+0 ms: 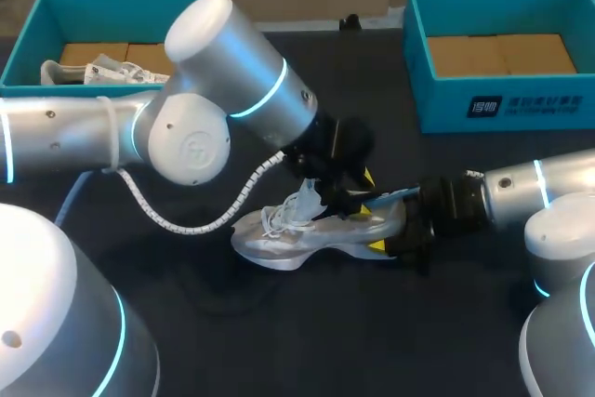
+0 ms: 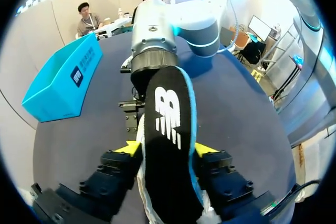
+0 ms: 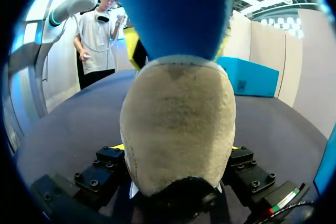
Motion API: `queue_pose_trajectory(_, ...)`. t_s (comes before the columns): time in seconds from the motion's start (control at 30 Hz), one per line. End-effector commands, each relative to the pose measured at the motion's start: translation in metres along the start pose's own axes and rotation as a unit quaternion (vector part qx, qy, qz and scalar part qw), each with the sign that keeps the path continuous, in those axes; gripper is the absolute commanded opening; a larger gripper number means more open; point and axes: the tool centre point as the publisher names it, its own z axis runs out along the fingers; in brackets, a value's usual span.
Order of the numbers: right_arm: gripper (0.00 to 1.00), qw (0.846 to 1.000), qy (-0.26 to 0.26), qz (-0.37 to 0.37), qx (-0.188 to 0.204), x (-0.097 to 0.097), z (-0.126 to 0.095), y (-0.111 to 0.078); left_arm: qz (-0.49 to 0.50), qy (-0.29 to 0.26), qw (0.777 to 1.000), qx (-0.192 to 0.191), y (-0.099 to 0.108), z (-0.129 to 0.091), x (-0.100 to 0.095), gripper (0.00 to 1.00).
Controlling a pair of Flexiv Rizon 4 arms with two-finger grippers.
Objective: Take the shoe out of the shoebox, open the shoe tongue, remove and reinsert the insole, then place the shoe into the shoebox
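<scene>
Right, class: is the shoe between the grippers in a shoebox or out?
Out. The shoe lies on the table, clear of the left shoebox and right shoebox.

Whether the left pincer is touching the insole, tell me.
Touching. The left wrist view shows it: the black insole runs between the yellow tips of the left pincer, and both tips press against its edges with no gap.
</scene>
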Motion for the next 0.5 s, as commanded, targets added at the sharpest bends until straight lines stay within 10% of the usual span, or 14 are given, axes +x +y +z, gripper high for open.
queue_pose_trajectory(0.03,0.0,1.0,0.0,0.0,0.002,0.001,0.002,0.001,-0.001,-0.001,1.0,0.002,0.0,0.004,-0.002,0.15)
queue_pose_trajectory(0.07,0.0,1.0,0.0,0.0,0.002,0.001,0.002,0.001,-0.001,-0.001,1.0,0.002,0.0,0.005,-0.003,0.0)
queue_pose_trajectory(0.5,0.0,1.0,0.0,0.0,0.002,0.001,0.002,0.001,0.012,-0.005,1.0,0.023,-0.018,-0.018,-0.001,0.0)
